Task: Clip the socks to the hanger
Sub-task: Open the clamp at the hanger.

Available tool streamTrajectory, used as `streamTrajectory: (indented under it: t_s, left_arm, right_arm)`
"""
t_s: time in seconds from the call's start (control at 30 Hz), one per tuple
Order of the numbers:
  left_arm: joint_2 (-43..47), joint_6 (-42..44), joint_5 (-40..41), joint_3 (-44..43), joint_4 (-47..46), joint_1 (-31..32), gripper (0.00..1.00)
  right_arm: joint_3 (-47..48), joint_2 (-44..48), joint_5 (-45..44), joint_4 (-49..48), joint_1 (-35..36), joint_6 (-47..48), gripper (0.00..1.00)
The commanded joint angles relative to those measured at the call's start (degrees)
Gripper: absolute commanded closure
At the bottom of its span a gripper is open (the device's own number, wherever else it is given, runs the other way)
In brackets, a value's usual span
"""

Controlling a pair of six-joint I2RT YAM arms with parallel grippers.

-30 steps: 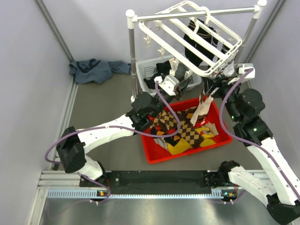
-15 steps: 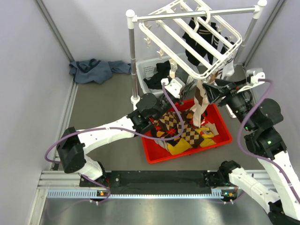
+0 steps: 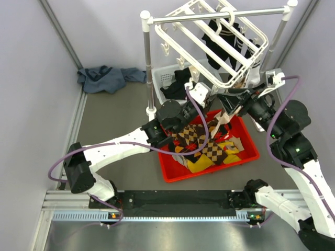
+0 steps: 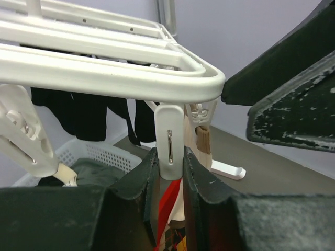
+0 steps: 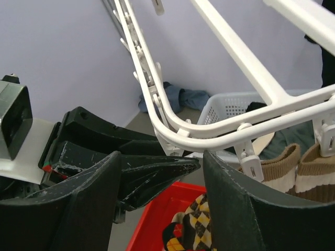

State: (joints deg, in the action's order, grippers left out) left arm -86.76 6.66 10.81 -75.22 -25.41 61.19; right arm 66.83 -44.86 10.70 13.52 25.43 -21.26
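The white hanger (image 3: 184,48) hangs tilted from the rod. My left gripper (image 3: 208,99) is at its near corner; in the left wrist view it (image 4: 169,159) is shut on a small white clip (image 4: 168,130) under the frame's bar (image 4: 104,73). My right gripper (image 3: 230,99) is open and empty just right of it; in its wrist view (image 5: 162,157) the left gripper's fingers (image 5: 152,172) lie between its jaws. A brown and cream sock (image 3: 224,119) hangs from a clip nearby, its cuffs (image 5: 280,170) held in clips. More argyle socks (image 3: 201,144) lie in the red tray (image 3: 172,170).
Black socks (image 3: 222,44) hang from the hanger's far side. A white basket (image 3: 167,78) with dark clothes stands behind the tray. The rack's white post (image 3: 146,57) stands to the left of the hanger. A blue cloth (image 3: 104,78) lies at the back left.
My left gripper has come down a little at the hanger's near corner and shut on a clip. My right gripper has swung in toward that corner from the right. The hanger has tilted a little.
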Motion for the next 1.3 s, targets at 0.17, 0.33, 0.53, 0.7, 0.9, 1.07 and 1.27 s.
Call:
streamTrajectory:
  t_s: [0.17,0.33,0.53,0.7,0.9,1.07,1.27]
  left_arm:
    - [1.68,-1.65,1.58,-2.03,3.08,2.09,0.99]
    - [1.86,-1.82,3.43,-3.09,4.66,2.36,1.0]
    - [1.77,-2.35,3.43,-3.79,6.16,2.71,1.0]
    - [2.3,-1.91,3.43,-3.62,7.83,3.41,1.0]
    - [3.62,-0.86,2.99,-2.65,8.89,4.46,1.0]
    - [4.23,-0.15,3.43,-2.04,9.15,4.99,1.0]
    - [3.45,0.72,4.48,-2.65,11.6,5.61,1.0]
  right_arm:
    - [1.11,-2.77,0.29,-2.09,-0.21,-5.98,0.4]
    - [1.55,-2.34,0.73,-1.65,-0.29,-8.01,0.42]
    - [1.29,-1.28,1.26,-0.07,-0.12,-9.33,0.43]
    - [-3.18,0.38,1.08,-5.5,-0.21,-12.31,0.43]
    - [-6.18,1.09,-0.24,-8.51,-0.21,-14.16,0.43]
    - [-8.29,1.88,-1.82,-11.23,-0.21,-15.31,0.43]
    - [-8.04,1.8,-4.02,-13.08,-0.12,-13.9,0.45]
